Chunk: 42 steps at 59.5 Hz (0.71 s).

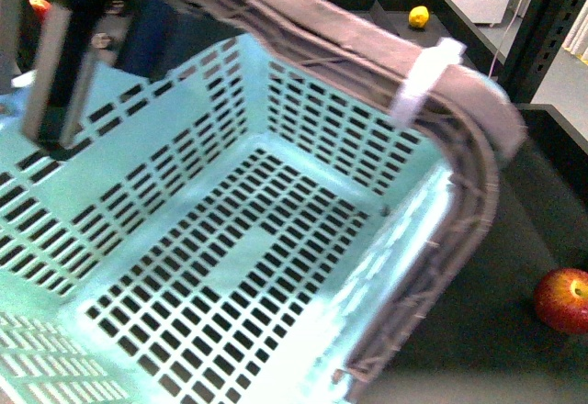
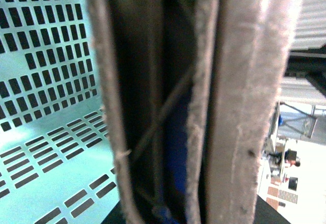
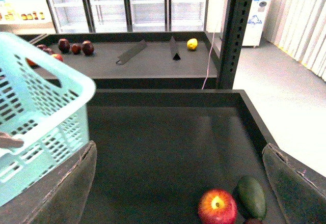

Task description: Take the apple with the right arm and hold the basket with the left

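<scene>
Roughly halfway: the aqua basket (image 1: 234,257) hangs tilted above the dark worktop (image 3: 168,147). My left jaws appear closed on its brown-grey handles (image 1: 367,46), which fill the left wrist view. The red apple (image 3: 217,207) lies untouched near the worktop's right edge, just beside a dark green fruit (image 3: 252,196). My right jaws are spread wide and empty, near the apple. The pick is not yet done.
</scene>
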Motion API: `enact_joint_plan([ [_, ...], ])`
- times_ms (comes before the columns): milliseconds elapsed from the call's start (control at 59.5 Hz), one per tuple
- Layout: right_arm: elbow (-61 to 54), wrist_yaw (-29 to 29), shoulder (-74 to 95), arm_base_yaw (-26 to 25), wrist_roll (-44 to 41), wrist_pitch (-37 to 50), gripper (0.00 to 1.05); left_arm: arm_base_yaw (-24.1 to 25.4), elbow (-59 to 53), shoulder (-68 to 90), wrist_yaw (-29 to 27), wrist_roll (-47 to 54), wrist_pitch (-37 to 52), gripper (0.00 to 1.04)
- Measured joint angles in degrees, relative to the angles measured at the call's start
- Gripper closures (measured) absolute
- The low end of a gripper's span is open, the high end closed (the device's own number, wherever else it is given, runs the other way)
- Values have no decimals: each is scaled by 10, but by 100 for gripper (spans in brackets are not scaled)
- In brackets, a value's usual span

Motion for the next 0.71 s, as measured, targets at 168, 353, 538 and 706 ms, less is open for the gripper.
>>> enact_joint_plan([
  [168, 0, 0, 0, 0, 0, 0, 9, -52, 38, 36, 17, 9, -10, 88],
  [353, 0, 0, 0, 0, 0, 0, 9, -64, 41, 36, 24, 39, -11, 88],
  [538, 0, 0, 0, 0, 0, 0, 9, -66, 42, 36, 28, 44, -11, 88],
  [706, 0, 0, 0, 0, 0, 0, 9, -66, 43, 36, 29, 45, -11, 88],
])
